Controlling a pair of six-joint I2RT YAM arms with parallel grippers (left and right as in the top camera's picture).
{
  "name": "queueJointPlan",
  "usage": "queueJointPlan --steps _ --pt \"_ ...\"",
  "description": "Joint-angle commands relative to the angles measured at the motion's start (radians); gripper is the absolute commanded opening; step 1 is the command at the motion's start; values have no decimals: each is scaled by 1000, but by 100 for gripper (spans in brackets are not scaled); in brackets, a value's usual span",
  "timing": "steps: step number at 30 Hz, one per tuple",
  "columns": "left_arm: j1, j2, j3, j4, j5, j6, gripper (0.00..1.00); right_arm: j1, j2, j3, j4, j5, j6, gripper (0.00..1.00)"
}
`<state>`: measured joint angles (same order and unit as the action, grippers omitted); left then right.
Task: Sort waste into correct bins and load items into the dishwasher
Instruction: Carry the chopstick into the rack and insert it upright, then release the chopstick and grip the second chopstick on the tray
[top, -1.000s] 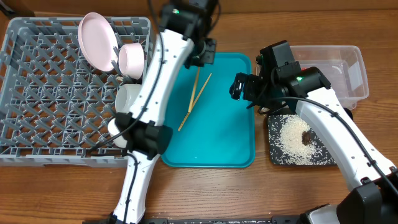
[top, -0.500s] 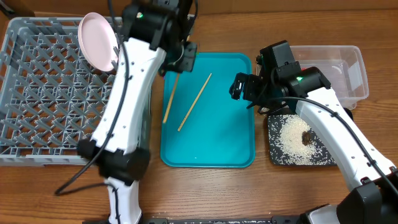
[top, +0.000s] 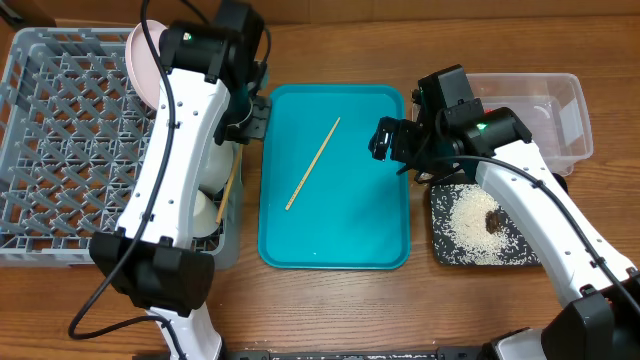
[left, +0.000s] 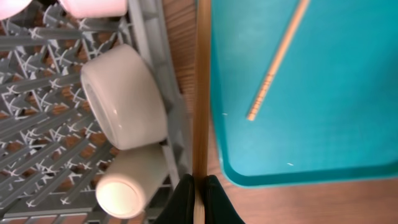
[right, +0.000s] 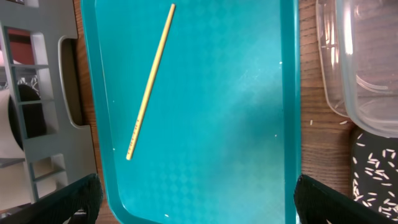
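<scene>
Pinching one thin wooden chopstick (left: 200, 93) at the right edge of the large square grey plastic dish rack (top: 70, 130).
The left gripper (left: 194, 200) is pressed together on one end of that chopstick, which in the wrist view runs along the strip of wooden worktop (left: 183, 37) between the rack's wall and the big teal tray (top: 350, 230). The second thin wooden chopstick (top: 312, 164) lies slantwise on the teal tray. The right gripper (top: 388, 140) hovers above the tray's right side, spread wide and holding nothing. A round pale-pink plate (top: 142, 60) stands on edge in the rack, with a small white bowl (left: 124, 96) and a small white cup (left: 123, 190) on their sides by its right wall.
</scene>
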<state>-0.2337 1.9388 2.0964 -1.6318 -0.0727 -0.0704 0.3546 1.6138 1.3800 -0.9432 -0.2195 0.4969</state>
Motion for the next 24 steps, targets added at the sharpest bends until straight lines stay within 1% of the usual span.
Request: queueJointPlan --steps 1,9,14,19,24 --pt "40 -26 -65 36 -58 22 4 4 -16 27 3 10 0 100" --pt "188 -26 -116 132 -67 3 4 4 -16 27 3 10 0 100" --pt "258 -26 -184 207 -73 3 4 4 -16 27 3 10 0 100" --pt "287 -26 -277 314 -71 16 4 4 -16 27 3 10 0 100" --pt "286 -26 -294 336 -73 52 5 4 -16 27 3 10 0 100"
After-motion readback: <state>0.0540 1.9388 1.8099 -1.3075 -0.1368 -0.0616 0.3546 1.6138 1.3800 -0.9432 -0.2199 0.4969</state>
